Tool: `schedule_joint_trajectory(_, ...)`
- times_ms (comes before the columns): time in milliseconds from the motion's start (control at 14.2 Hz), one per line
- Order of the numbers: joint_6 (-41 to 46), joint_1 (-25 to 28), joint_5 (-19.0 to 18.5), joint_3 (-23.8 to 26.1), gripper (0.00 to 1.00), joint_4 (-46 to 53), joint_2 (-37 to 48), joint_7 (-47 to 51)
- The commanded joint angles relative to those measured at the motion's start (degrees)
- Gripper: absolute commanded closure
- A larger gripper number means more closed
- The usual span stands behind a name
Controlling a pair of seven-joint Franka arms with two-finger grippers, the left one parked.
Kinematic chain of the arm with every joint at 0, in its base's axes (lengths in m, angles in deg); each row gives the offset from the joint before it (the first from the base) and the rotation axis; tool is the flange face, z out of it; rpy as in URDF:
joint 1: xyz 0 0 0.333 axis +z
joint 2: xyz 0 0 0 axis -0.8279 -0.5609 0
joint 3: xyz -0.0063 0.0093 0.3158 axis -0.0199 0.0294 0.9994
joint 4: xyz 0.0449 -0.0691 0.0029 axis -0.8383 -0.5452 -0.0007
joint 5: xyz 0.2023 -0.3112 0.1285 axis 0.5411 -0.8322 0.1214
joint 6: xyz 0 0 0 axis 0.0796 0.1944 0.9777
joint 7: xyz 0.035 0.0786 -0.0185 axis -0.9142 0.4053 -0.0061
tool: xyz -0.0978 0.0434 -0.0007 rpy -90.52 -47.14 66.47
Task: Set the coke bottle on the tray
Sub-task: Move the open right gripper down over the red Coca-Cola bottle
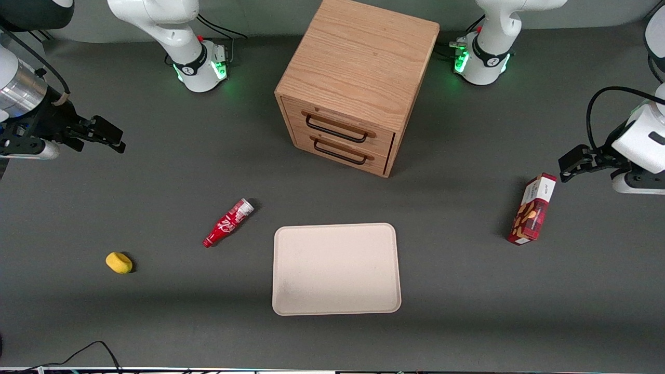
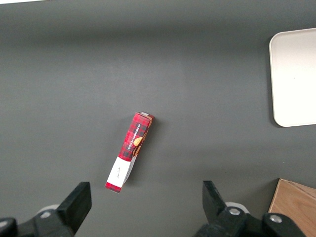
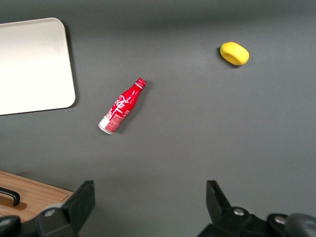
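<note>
You have not started the real work yet, so the whole job is left to do. Your claw (image 1: 111,136) hangs up high over the working arm's end of the table, and it holds nothing. Its two fingers (image 3: 81,200) are spread wide apart, with only bare gray table (image 1: 156,311) showing between them. The coke bottle (image 1: 228,222) lies flat on its side on the table, well below your claw and well apart from it, nearer to the front camera than the claw is. Its thin red neck points toward the front camera, and its silvery end points toward the wooden cabinet (image 1: 356,83). The tray (image 1: 336,269) sits flat just beside the bottle, farther from your claw than the bottle is, and the two are near but not touching. A small yellow thing (image 1: 119,262) lies on the table too, apart from the bottle, and you can leave it alone. So, I think, you need to bring the claw down over the bottle, close on its fat red middle, lift it, and carry it sideways to the tray. Since it is round and lying down, it may roll if you bump it.
</note>
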Motion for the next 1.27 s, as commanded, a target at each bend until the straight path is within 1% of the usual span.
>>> schedule_joint_trajectory(0, 0.87, -0.23, -0.5, 0.22, 0.0, 0.18, 0.39, -1.08)
schedule_joint_trajectory(211, 0.87, -0.49, -0.5, 0.13, 0.0, 0.09, -0.13, -0.02)
schedule_joint_trajectory(352, 0.87, -0.15, -0.5, 0.13, 0.0, 0.0, -1.71, -1.08)
schedule_joint_trajectory(563, -0.53, 0.73, 0.55, 0.13, 0.0, 0.7, -5.05, 1.54)
schedule_joint_trajectory(704, -2.9, 2.83, 1.43, 0.22, 0.0, 1.75, -8.38, 11.43)
schedule_joint_trajectory(845, -6.23, 5.64, 1.0, 1.26, 0.0, 3.07, -12.51, 22.07)
schedule_joint_trajectory(986, -10.45, 7.31, 0.47, 3.02, 0.0, 3.34, -16.2, 30.96)
schedule_joint_trajectory(1056, -12.21, 8.81, -0.49, 3.2, 0.0, 3.34, -18.05, 35.01)
schedule_joint_trajectory(1197, -15.46, 9.87, -4.09, 4.69, 0.0, 3.08, -22.53, 43.79)
